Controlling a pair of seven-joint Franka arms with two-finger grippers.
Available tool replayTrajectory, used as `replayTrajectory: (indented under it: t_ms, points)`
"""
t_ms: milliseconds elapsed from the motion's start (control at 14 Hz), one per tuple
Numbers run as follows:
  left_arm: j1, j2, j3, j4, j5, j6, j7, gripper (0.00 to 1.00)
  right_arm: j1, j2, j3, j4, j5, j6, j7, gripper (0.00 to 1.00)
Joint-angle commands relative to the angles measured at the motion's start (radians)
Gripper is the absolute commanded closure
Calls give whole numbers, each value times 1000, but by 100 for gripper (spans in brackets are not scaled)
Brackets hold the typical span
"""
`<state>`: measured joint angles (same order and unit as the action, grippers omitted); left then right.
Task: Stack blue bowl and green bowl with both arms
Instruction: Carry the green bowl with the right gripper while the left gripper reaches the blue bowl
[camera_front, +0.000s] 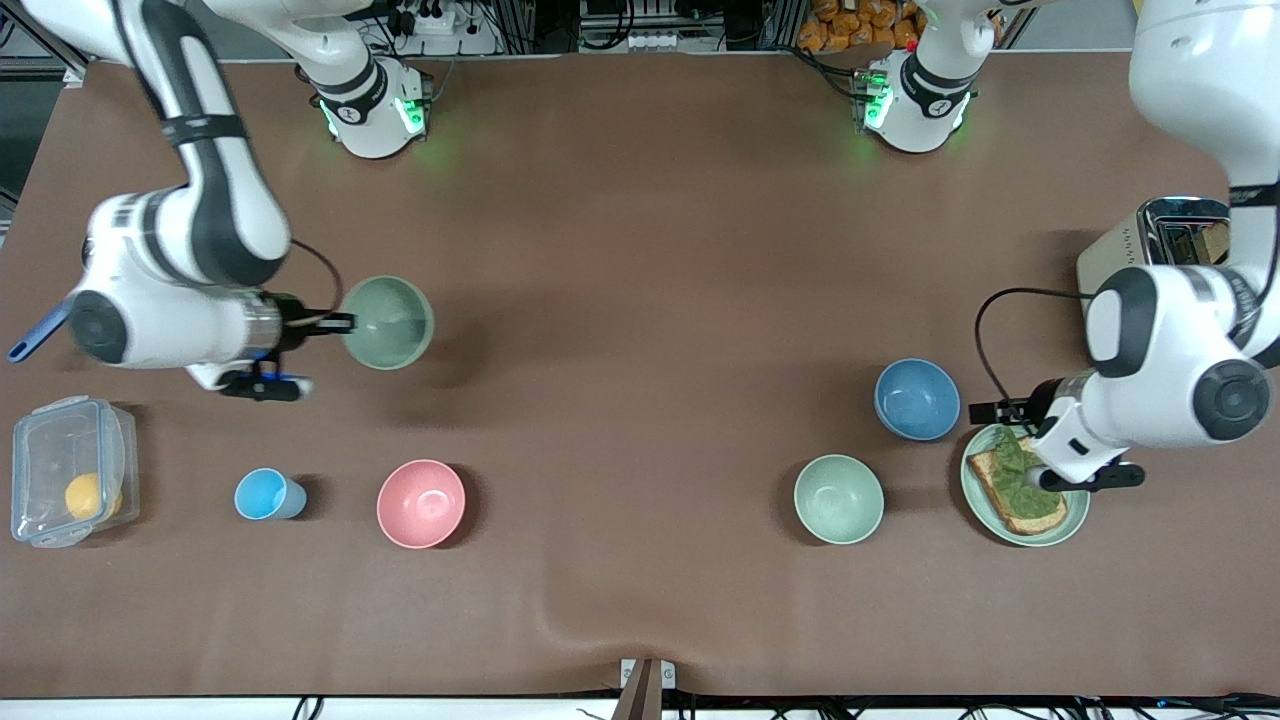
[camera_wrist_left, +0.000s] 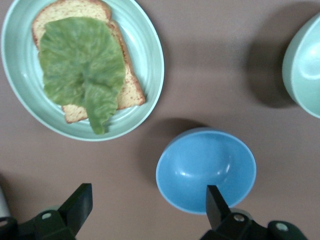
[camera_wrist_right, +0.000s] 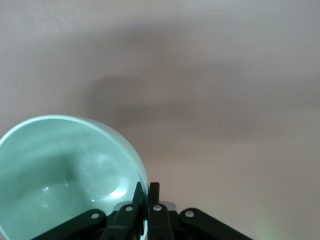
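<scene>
Right gripper (camera_front: 335, 322), fingers pinched on the rim of the green bowl (camera_front: 388, 322), holding it raised over the table toward the right arm's end. Left gripper (camera_wrist_left: 145, 210), fingers spread wide and holding nothing, hovering just beside the blue bowl (camera_front: 917, 399), next to the plate (camera_front: 1075, 512) of toast. Blue bowl resting on the table, ungrasped. Step in hand, likely: carrying green while reaching for blue. Next, probably: lowering the left fingers astride the blue rim, closing.

Sage-green bowl (camera_front: 388, 322), medium-blue bowl (camera_front: 916, 399), brown table (camera_front: 640, 250).
</scene>
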<state>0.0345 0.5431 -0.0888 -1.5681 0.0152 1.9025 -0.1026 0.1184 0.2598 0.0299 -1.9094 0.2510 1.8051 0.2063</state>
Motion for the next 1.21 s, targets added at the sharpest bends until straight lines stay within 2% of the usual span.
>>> replayTrajectory:
  t_ms: [0, 357, 714, 929, 1071, 1143]
  points:
    - [-4, 12, 4, -26, -6, 32, -8, 0, 30, 7, 85, -8, 21, 84, 218, 100]
    - [-1, 0, 3, -116, -8, 73, -8, 0, 263, 38, 90, -40, 21, 268, 539, 100]
    - [-15, -18, -5, -288, -14, 291, -78, 0, 461, 78, 90, -118, 21, 506, 754, 100]
    - [-18, -2, -5, -302, -12, 322, -78, 0, 544, 107, 88, -157, 19, 626, 839, 100]
    - [-18, 4, -5, -302, -12, 323, -78, 0, 576, 118, 88, -155, 16, 645, 892, 100]
    - [-18, 6, -5, -302, -12, 323, -78, 0, 581, 119, 88, -157, 16, 642, 894, 74]
